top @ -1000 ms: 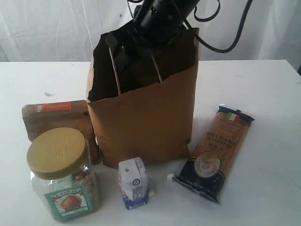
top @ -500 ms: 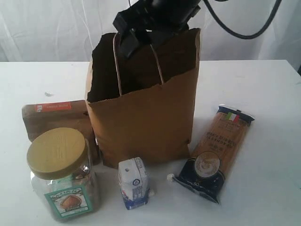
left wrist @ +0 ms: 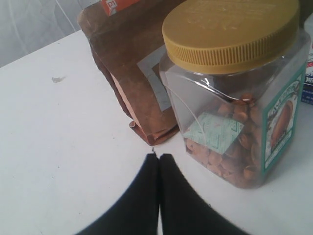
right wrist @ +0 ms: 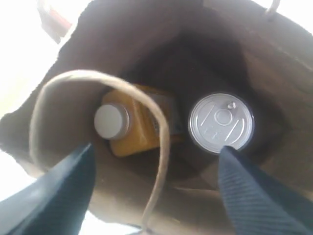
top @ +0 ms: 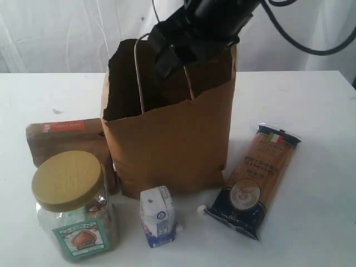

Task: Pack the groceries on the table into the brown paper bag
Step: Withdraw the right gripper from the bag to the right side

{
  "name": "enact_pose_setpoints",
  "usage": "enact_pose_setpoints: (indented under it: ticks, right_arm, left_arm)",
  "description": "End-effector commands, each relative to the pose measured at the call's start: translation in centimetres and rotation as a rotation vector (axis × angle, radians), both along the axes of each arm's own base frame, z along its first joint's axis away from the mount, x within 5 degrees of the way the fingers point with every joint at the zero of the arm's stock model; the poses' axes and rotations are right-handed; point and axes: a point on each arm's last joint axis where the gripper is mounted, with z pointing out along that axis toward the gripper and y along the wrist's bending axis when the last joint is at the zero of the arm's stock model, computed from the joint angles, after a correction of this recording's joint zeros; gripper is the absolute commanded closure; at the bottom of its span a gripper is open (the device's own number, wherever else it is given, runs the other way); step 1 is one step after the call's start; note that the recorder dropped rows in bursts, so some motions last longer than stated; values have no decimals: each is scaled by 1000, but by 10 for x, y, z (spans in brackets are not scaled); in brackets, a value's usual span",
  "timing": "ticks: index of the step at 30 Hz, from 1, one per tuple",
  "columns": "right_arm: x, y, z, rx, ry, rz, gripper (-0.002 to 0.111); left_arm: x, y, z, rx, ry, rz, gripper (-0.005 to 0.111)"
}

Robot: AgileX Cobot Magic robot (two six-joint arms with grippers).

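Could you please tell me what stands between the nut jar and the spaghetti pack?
The small white-blue carton stands between the nut jar and the spaghetti pack, as the exterior view shows.

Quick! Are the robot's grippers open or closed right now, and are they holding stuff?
Left gripper: closed, holding nothing.
Right gripper: open, empty, over the brown paper bag.

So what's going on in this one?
A two-armed robot is packing groceries. The right end effector hangs open and empty at the mouth of the brown paper bag; the yellow bottle and metal-lidded jar are already inside. The left end effector is shut on nothing beside the nut jar and kraft pouch. Those, the small carton and spaghetti pack sit on the table, unpacked.
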Motion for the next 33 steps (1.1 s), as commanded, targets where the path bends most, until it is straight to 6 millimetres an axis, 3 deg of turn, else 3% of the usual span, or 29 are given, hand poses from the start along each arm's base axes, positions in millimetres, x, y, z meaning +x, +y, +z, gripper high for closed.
enact_pose_setpoints:
  ticks: [1,10,16,24,25,26,28,31,33]
  right_arm:
    - [-12,-9,11,10,-27,-5,43]
    - [-43,-32,15,-11,-41,-16,43]
    - [-80,-56,35,51,-70,-69,48]
    - [-154,-102,71,203,-172,-135,75]
    - [-176,-115,75,252,-188,-145,85]
    - [-186,-120,75,276,-203,-149,90]
    - [-212,-137,73,352,-247,-169,108]
    - [-246,-160,54,450,-296,-212,108]
    - [-257,-166,38,498,-318,-222,108]
  left_arm:
    - [0,0,-1,-3,0,3,107]
    - [0,0,-1,-3,0,3,107]
    - [0,0,-1,-3,0,3,107]
    - [0,0,-1,-3,0,3,107]
    - [0,0,-1,-3,0,3,107]
    - [0,0,-1,-3,0,3,107]
    - [0,0,-1,-3,0,3,107]
    - [0,0,-1,-3,0,3,107]
    - [0,0,-1,-3,0,3,107]
